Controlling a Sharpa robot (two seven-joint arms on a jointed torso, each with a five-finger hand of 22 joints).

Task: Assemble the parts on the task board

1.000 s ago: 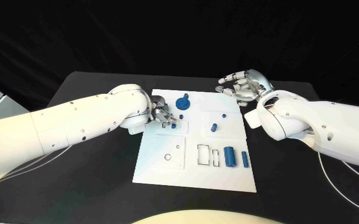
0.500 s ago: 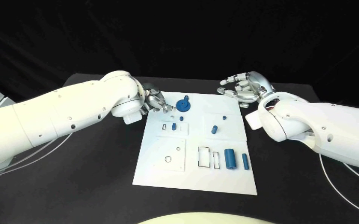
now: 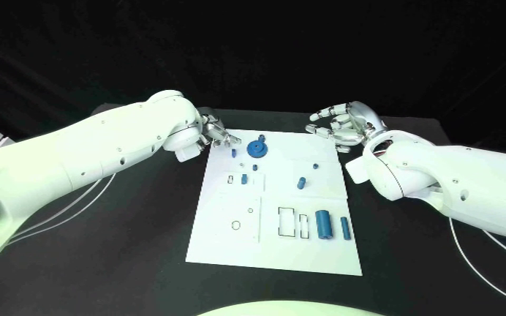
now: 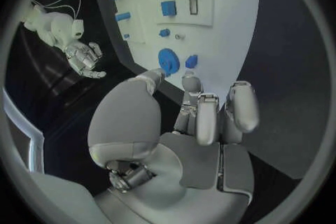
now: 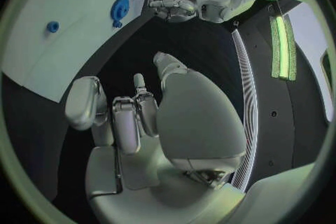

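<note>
Black table (image 3: 126,250), one task board (image 3: 276,246).

No legible text, label, brand, number or sign found. The task board (image 3: 276,243) carries only thin black outlines, a circle, a small oval and rectangles, near the blue parts (image 3: 322,224); none forms a readable character.

Bright white task board (image 3: 276,206) against dark surroundings, sharp head view, fisheye-bent wrist views
</note>
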